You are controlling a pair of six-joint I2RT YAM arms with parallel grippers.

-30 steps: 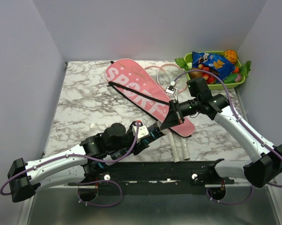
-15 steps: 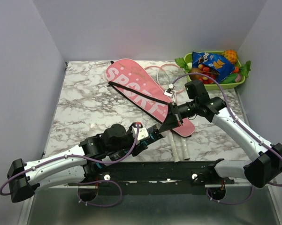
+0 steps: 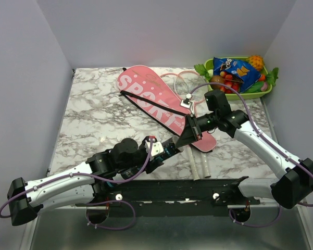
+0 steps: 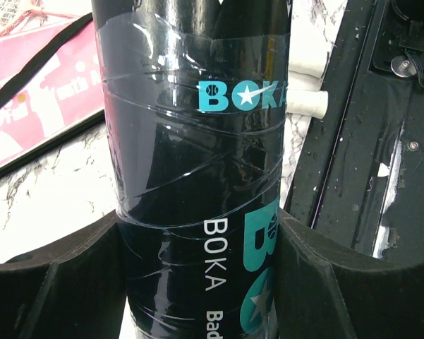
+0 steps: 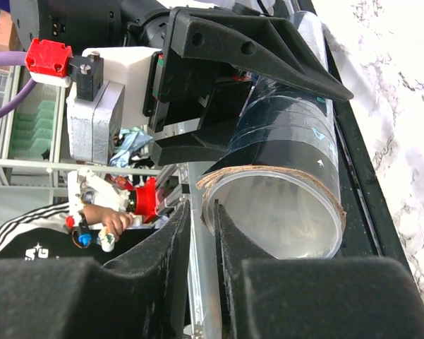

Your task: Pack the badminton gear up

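1. Your left gripper (image 4: 197,233) is clamped round the dark tube (image 4: 197,141). The label reads "BOKA" in teal and again in white, with "Bad" cut off below.
2. Your right gripper (image 5: 202,240) has its jaws parted a crack, astride the tube's open rim.
3. The pink bag (image 3: 151,99), lettered "SPORT", lies diagonally mid-bench.
4. The tube is held near the front edge of the bench (image 3: 88,120), beside the racket handles (image 3: 198,166). Bare marble lies left of the bag.

Left end effector (image 4: 201,247) clamps the tube (image 4: 197,141); right end effector (image 5: 201,212) faces it, jaws slightly parted.
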